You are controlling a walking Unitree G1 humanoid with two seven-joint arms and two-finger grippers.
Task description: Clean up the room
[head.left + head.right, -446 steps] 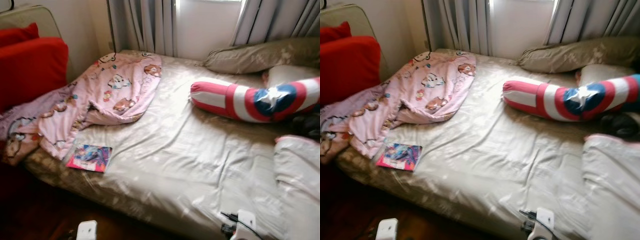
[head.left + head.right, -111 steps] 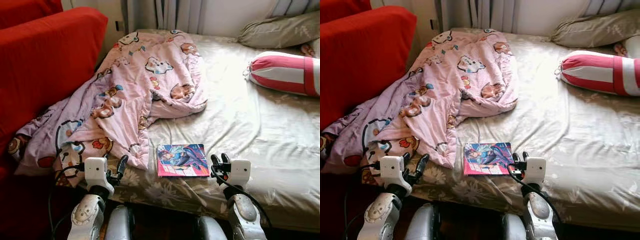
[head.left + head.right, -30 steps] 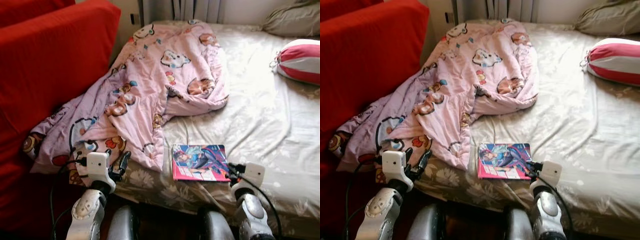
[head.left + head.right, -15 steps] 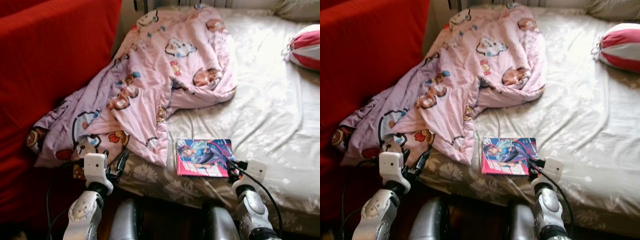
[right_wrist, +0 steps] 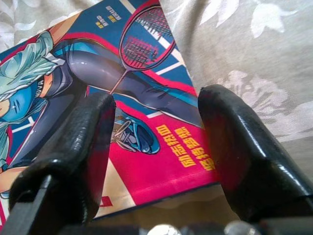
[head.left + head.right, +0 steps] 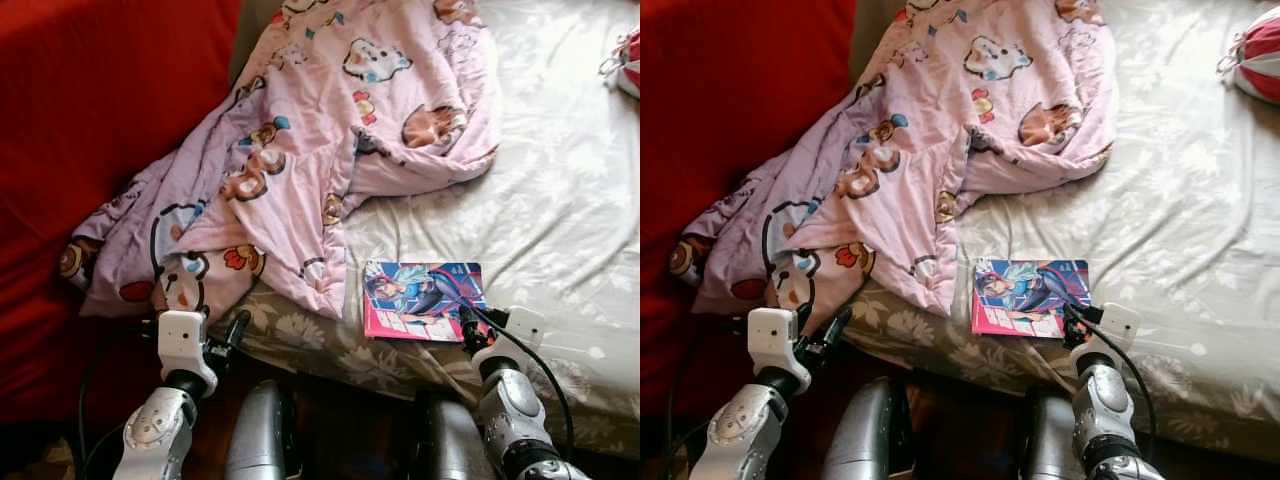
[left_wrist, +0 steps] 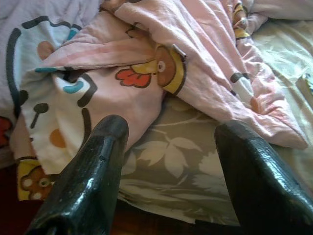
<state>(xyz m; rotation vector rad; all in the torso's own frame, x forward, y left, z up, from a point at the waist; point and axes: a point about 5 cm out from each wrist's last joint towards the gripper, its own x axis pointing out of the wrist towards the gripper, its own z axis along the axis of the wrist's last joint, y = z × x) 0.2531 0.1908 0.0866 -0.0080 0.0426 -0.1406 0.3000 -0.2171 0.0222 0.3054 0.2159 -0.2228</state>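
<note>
The right gripper, fingers spread, straddles the book corner (lower centre); closing comes next.

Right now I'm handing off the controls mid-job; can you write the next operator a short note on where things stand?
Right gripper: open, fingers straddling the near corner of the comic book, not yet closed on it.
Left gripper: open, hovering at the bed edge by the pink blanket, holding nothing.
Done: nothing picked up. The book lies flat on the sheet.
Left: grip and put away the book; the crumpled blanket hangs off the bed against the red sofa.
</note>
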